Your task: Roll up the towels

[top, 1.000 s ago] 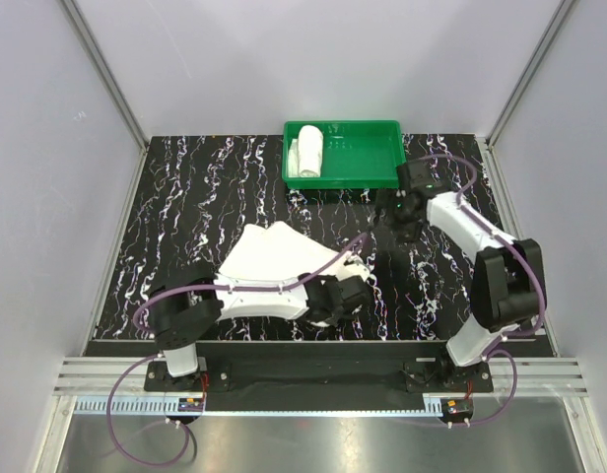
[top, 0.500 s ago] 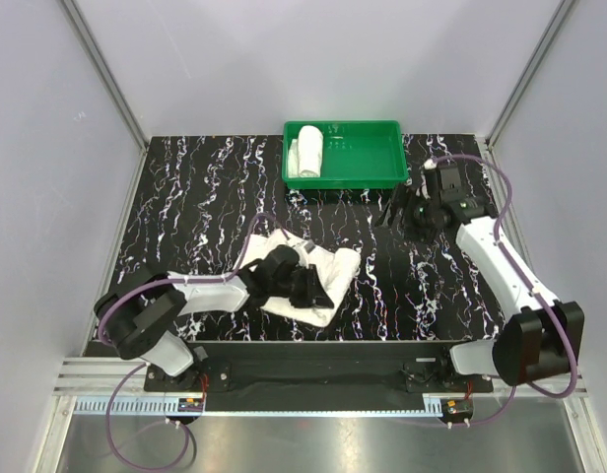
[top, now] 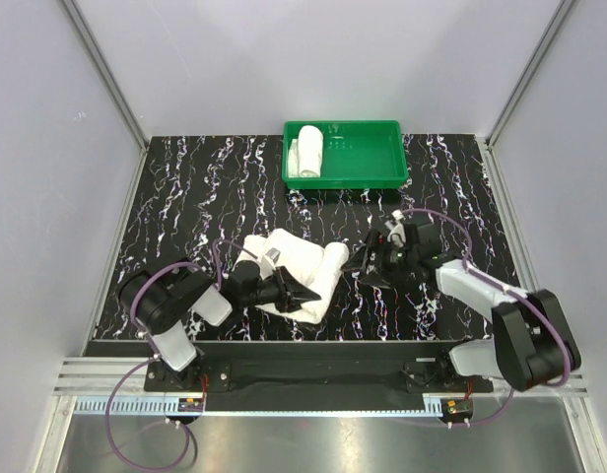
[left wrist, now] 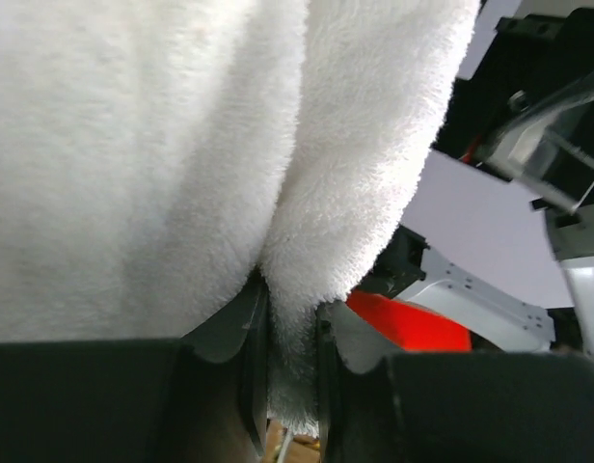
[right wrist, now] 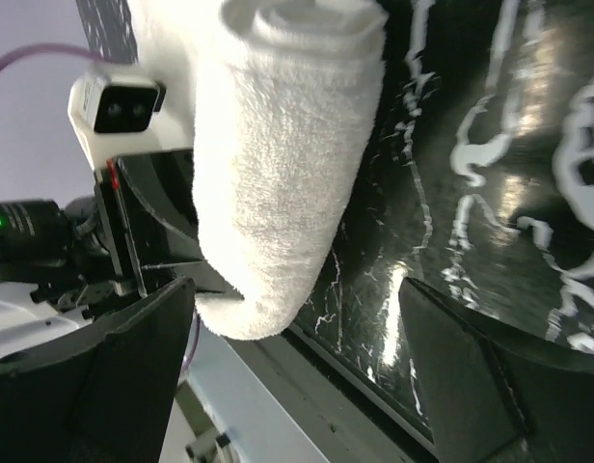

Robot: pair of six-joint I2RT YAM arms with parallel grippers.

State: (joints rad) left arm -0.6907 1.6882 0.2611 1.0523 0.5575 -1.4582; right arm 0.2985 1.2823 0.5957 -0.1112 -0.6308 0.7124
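1. Black, white-veined tabletop (top: 185, 197) boxed in by pale grey walls.
2. Far centre: green tray (top: 368, 156), with smaller towel (top: 308, 150) rolled up and lying in its left end.
3. Near side, a bit left of centre: larger towel (top: 296, 258) on the tabletop, bunched, right edge curled into a loose roll.
4. Low at that towel's near edge, pointing right: left gripper (top: 302, 296), fingers (left wrist: 251, 357) nipped tight on a fold of terry, cloth draped above in wrist view.
5. Just right of larger towel, low over tabletop: right gripper (top: 361, 266), jaws spread wide, holding nothing. Rolled end straight ahead of it in wrist view; touching or not, cannot tell.
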